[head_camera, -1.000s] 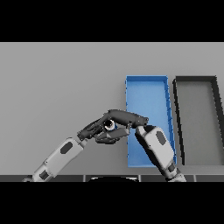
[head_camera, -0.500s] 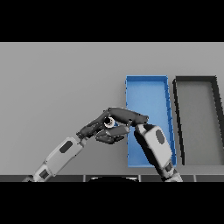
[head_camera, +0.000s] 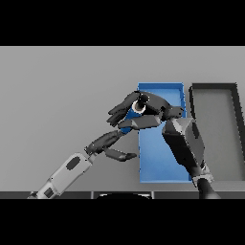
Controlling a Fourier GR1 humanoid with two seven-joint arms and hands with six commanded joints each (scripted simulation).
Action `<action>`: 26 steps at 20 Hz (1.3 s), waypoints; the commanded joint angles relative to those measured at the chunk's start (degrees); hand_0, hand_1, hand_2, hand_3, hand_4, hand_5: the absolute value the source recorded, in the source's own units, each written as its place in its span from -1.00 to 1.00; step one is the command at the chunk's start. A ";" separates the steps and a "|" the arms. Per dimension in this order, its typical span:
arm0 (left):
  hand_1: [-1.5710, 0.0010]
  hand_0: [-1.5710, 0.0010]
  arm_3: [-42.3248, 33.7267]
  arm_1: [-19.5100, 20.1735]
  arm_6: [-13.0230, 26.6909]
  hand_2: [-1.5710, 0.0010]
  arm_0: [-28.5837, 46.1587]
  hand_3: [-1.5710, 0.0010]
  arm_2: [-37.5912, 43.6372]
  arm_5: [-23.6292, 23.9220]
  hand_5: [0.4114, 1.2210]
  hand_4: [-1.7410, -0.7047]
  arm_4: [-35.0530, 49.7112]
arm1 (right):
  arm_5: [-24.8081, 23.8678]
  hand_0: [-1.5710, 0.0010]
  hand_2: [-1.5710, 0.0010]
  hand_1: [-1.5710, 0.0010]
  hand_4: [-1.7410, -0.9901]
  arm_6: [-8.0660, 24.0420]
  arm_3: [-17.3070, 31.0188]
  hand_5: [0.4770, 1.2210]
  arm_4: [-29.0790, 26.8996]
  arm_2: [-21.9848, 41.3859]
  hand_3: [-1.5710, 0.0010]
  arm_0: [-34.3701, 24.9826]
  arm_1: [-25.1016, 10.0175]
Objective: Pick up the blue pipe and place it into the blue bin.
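Blue pipe [head_camera: 130,114] now sits clamped in the curled fingers of the right hand [head_camera: 143,109], which has risen from the table [head_camera: 57,95] and hangs over the far-left edge of the blue bin [head_camera: 160,162]. The left hand [head_camera: 112,143], fingers relaxed, has let go and lies below it. A dark bin [head_camera: 215,129] lies beyond the right hand.

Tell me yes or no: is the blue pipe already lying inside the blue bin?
No: the blue pipe is held in the right hand at the blue bin's left edge, not lying on its floor.
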 commanded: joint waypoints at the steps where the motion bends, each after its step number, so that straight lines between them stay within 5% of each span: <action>1: 1.00 1.00 -0.61 0.52 0.64 1.00 0.00 1.00 0.10 -0.15 -0.77 0.59 0.20 | -1.25 -1.00 -1.00 -1.00 -0.91 -0.10 0.98 0.78 -2.42 -1.56 -1.00 -2.27 -0.92; 6: 1.00 1.00 -2.11 1.39 -0.84 1.00 1.11 1.00 -0.40 -0.12 -0.79 0.62 -0.33 | -5.99 -1.00 -1.00 -1.00 -0.97 -5.04 11.19 0.70 2.28 -7.48 -1.00 -14.11 -6.11; 10: 1.00 1.00 -0.99 1.14 -0.39 1.00 1.06 1.00 0.16 -0.40 -0.80 0.60 0.41 | -6.65 -1.00 -1.00 -1.00 -0.99 -7.51 22.55 0.77 9.37 -10.45 -1.00 -15.61 -9.56; 14: 1.00 1.00 -1.07 1.26 -0.35 1.00 1.15 1.00 0.52 -0.47 -0.81 0.62 0.84 | -6.61 -1.00 -1.00 -1.00 -1.00 -6.34 30.02 0.73 13.12 -12.56 -1.00 -10.60 -11.66; 21: 1.00 1.00 -1.09 1.43 -0.55 1.00 1.24 1.00 0.58 -0.74 -0.86 0.65 0.96 | -11.18 -1.00 -1.00 -1.00 -1.00 0.93 27.99 0.73 18.46 -10.29 -1.00 3.64 -9.46; 24: 1.00 1.00 -1.82 1.45 -0.58 1.00 1.65 1.00 0.40 -0.21 -0.87 0.66 0.63 | -13.79 -1.00 -1.00 -1.00 -1.00 1.41 28.10 0.73 16.79 -4.91 -1.00 8.76 -11.44; 26: 1.00 1.00 -1.16 1.48 -0.22 1.00 1.34 1.00 0.58 -0.45 -0.87 0.66 0.75 | -14.87 -1.00 -1.00 -1.00 -0.77 1.41 29.07 0.74 15.36 -1.13 -1.00 10.96 -13.23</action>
